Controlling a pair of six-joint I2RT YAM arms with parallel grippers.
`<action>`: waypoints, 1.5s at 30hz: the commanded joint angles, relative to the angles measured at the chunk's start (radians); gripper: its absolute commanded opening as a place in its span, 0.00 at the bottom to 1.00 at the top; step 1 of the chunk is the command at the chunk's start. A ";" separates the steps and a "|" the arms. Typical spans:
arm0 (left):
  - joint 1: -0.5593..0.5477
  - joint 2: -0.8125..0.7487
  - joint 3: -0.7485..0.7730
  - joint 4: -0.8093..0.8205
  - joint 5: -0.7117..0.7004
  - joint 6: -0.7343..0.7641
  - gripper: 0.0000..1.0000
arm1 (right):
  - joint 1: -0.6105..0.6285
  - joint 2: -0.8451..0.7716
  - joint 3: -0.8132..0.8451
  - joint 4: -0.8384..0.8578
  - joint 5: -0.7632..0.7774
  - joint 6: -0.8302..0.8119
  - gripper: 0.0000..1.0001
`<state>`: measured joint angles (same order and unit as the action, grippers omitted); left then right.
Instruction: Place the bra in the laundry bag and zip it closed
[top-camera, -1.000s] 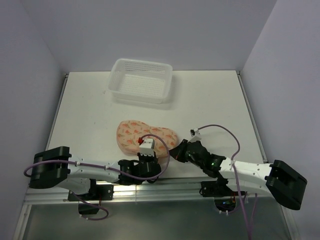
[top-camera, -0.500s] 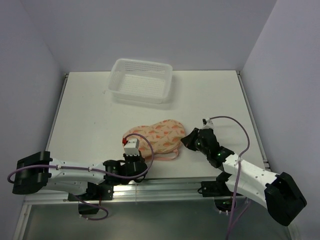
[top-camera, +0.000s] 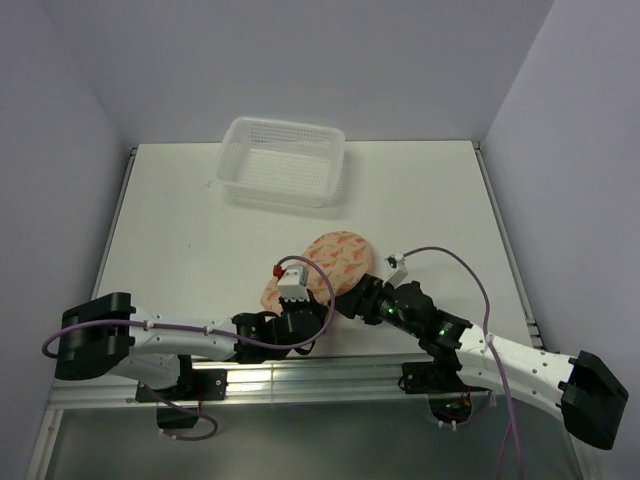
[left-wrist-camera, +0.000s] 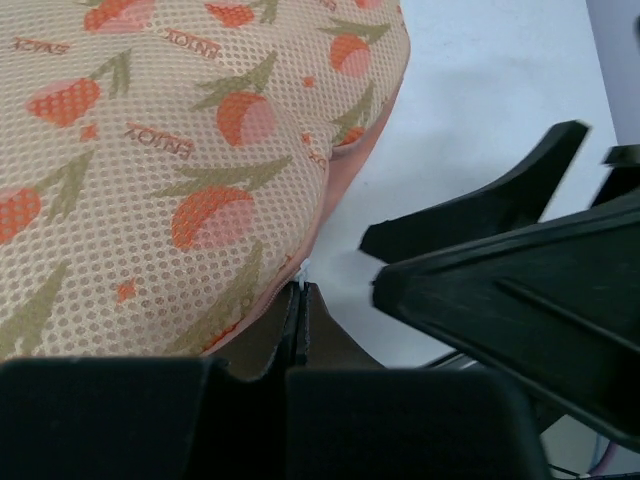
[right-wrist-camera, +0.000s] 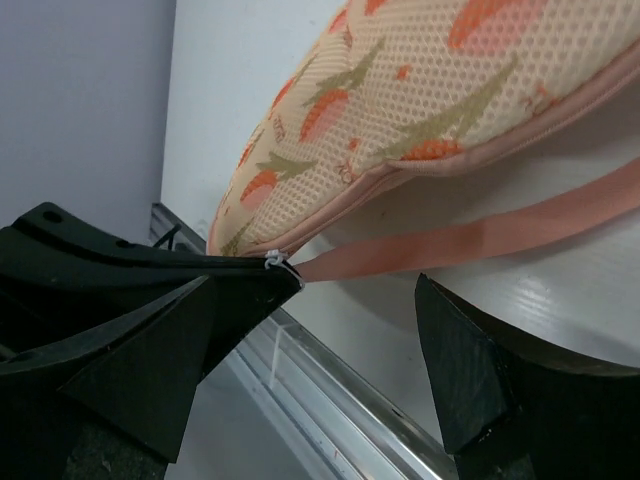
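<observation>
Having been released by the wide-spread right gripper (right-wrist-camera: 318, 300), the laundry bag (top-camera: 335, 255) is held only by the left gripper (left-wrist-camera: 300, 300), pinched on its zipper pull (right-wrist-camera: 274, 262); zipping seems done.

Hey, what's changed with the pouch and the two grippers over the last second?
The laundry bag swung from lying crosswise to pointing its far end toward the basket. The right gripper opened, seemingly letting go of the bag, and now sits by its near edge. The left gripper stays shut on the bag's zipper edge. The basket has not moved.
</observation>
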<state>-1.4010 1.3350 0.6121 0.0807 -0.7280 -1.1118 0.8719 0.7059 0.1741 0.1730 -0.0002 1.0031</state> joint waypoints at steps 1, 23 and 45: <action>0.002 0.006 0.015 0.122 0.027 0.014 0.00 | 0.029 0.027 -0.036 0.166 0.054 0.140 0.87; -0.007 -0.227 -0.216 -0.126 -0.019 -0.129 0.00 | -0.264 0.336 0.152 0.176 -0.066 -0.073 0.00; -0.096 -0.074 -0.080 0.060 -0.073 -0.071 0.00 | -0.102 0.043 0.045 0.042 -0.112 0.029 0.83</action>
<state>-1.4902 1.2072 0.4587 -0.0273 -0.7906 -1.2549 0.7406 0.8455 0.2775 0.2096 -0.1898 0.9226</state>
